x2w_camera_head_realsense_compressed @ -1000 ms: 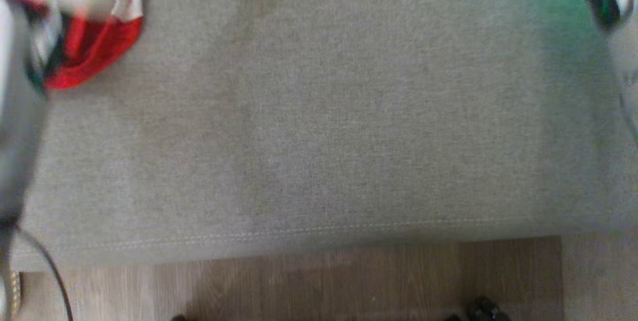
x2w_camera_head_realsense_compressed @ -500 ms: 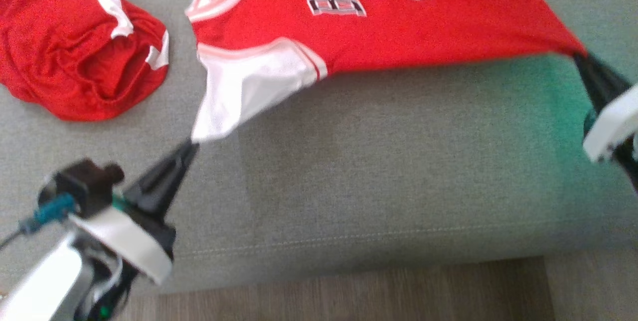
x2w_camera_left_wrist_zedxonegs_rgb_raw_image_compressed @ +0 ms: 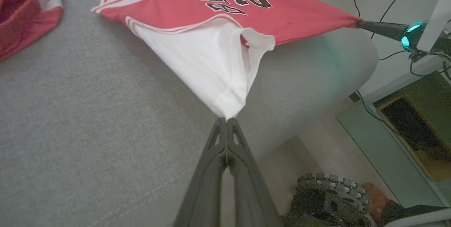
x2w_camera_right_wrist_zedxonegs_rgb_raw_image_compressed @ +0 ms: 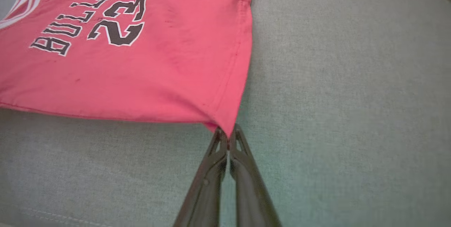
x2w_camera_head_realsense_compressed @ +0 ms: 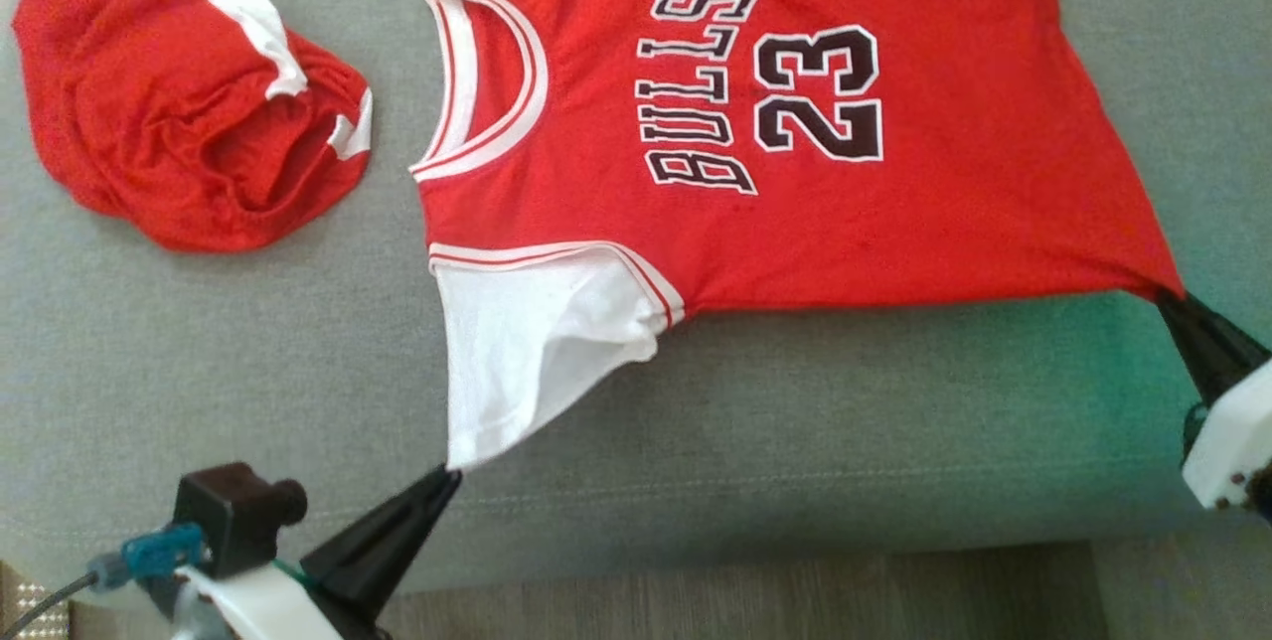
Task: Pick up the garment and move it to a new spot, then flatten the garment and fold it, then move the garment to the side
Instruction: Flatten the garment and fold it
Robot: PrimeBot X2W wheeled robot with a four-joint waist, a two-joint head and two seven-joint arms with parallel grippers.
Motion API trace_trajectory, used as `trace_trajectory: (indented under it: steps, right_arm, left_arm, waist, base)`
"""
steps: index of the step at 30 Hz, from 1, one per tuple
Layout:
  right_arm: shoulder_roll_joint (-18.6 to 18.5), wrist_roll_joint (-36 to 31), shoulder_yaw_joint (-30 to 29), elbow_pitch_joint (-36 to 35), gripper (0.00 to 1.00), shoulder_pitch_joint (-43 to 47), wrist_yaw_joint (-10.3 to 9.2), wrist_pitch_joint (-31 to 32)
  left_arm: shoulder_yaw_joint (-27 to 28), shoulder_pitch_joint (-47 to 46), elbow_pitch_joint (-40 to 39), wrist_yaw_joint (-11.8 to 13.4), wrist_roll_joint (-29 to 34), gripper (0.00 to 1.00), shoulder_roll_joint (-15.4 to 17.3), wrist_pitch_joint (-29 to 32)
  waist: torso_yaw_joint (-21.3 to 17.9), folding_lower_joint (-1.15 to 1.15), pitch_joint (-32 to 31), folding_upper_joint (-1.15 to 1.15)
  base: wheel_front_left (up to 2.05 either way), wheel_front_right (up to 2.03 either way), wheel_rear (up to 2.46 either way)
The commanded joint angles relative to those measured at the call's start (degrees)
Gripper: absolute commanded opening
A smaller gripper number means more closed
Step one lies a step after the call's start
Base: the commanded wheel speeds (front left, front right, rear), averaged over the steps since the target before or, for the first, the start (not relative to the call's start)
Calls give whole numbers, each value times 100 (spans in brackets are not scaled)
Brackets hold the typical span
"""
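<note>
two red garments lay on the grey cushion (x2w_camera_head_realsense_compressed: 795, 421), one jersey (x2w_camera_head_realsense_compressed: 944, 173) and one crumpled bundle (x2w_camera_head_realsense_compressed: 189, 143), two grippers were by the cushion's edges, left gripper (x2w_camera_head_realsense_compressed: 449, 476) plus right gripper (x2w_camera_head_realsense_compressed: 1168, 300), just one cushion tbh

A grey, woven-fabric upholstered cushion (x2w_camera_head_realsense_compressed: 248, 372) is seen as the supporting surface, with a stitched seam (x2w_camera_head_realsense_compressed: 696, 483) run along its near edge. A red short-sleeved jersey (x2w_camera_head_realsense_compressed: 944, 193) with white trim, a white sleeve and black "BULLS 23" lettering is spread front-up over its far middle and right, the neck turned left. A crumpled red and white garment (x2w_camera_head_realsense_compressed: 169, 153) is laid at the far left, apart from the jersey. The jersey's near corners are held up off the fabric by the grippers.
</note>
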Motion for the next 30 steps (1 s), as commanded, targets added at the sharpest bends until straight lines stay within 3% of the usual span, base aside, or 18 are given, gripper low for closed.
trace_trajectory:
  steps: [1, 13, 23, 30]
  right_arm:
    - [-71, -54, -51, -322, 0, 114, -1, 99]
    - [279, -322, -484, -951, 0, 408, -1, 754]
    - [422, -258, -412, -171, 0, -727, -1, 584]
    - [518, -424, -336, 350, 0, -1518, -1, 244]
  left_arm:
    - [204, -76, -281, 22, -95, 0, 231, 44]
    - [309, -174, -737, -26, -762, 0, 228, 401]
    - [645, -1818, 335, -436, -772, 0, -410, 109]
    - [560, -2952, 1307, -641, -450, 0, -782, -107]
  waist:
    - [19, 1, -31, -1]
    - [110, 1, -42, -1]
    - [149, 1, 279, -1]
    - [164, 1, 530, -1]
  base:
    - [0, 0, 0]
    - [0, 0, 0]
    - [0, 0, 0]
    - [0, 0, 0]
